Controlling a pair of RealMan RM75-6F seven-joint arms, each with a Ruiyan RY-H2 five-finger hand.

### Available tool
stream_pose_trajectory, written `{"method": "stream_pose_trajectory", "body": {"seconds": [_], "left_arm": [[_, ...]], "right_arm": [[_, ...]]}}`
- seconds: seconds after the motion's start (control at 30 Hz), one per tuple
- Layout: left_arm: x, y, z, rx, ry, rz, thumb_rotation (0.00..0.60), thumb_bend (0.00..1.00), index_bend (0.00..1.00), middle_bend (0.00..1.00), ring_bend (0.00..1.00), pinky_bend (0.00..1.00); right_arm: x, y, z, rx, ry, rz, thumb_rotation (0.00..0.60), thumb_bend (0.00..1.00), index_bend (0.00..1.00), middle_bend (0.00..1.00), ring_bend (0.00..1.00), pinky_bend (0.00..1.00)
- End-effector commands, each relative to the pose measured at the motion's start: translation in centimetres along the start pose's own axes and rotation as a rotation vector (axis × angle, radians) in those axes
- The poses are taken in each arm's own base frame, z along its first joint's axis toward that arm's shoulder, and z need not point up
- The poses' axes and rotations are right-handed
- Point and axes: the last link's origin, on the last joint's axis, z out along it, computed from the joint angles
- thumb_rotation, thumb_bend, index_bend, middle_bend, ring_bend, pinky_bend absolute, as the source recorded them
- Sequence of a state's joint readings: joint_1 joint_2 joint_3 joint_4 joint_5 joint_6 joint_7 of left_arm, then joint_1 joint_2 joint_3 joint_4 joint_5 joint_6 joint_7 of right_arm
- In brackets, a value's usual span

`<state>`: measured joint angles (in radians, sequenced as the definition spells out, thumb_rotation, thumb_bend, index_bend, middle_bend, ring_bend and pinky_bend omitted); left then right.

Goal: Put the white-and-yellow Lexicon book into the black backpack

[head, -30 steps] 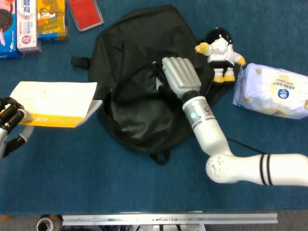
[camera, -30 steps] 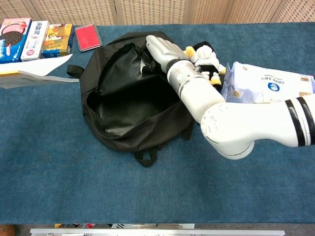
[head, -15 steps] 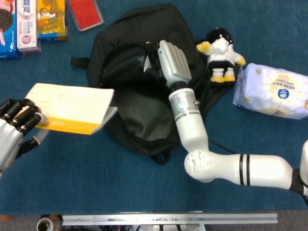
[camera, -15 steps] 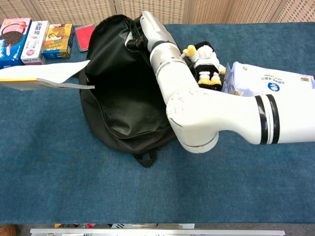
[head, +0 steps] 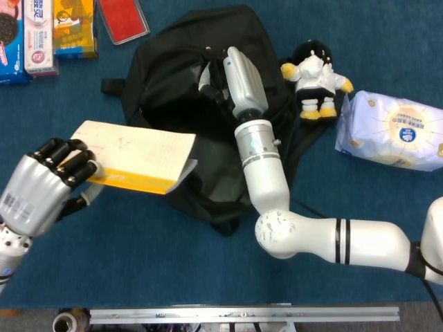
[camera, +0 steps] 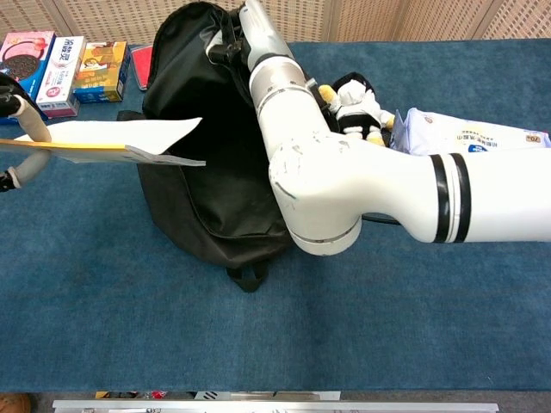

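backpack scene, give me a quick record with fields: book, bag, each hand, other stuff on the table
book: white-and-yellow Lexicon book, held level, its free end over the bag's mouth
bag: black backpack, top lifted
left hand: left hand grips the book's outer end
right hand: right hand holds the bag's upper edge up
other: plush toy, white packet, snack boxes, red case on blue table

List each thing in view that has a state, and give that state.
Book: closed, held level in the air, leading edge at the bag's opening.
Backpack: unzipped, top lifted.
Left robot hand: grips the book.
Right robot hand: holds the backpack's top up.
Toy penguin: lying beside the backpack.
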<state>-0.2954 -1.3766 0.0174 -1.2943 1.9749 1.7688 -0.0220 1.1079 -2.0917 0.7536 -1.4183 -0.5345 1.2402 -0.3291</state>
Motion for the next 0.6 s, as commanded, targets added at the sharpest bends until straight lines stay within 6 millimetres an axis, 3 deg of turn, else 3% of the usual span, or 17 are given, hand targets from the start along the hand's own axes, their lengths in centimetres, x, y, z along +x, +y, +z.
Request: {"method": "stream_pose_trajectory", "body": {"seconds": [0.03,0.6], "left_arm": [[-0.2,0.3,0.3,-0.014,-0.002,-0.007,0.6,0.34,0.72,0.56,0.41,0.5],[-1.5,2.8,3.3,-0.1,0.001,-0.064,0.6,0.34,0.72,0.56,0.41,0.5]], "right_arm": [[-0.3,-0.4,0.3,-0.001,0.013,0.044,0.6,0.98,0.76,0.7,0.71,0.98],[-1.1,-1.4,1.0,-0.053,-0.039,0.187,0.6,0.98,0.76,0.7,0.71,0.98]]}}
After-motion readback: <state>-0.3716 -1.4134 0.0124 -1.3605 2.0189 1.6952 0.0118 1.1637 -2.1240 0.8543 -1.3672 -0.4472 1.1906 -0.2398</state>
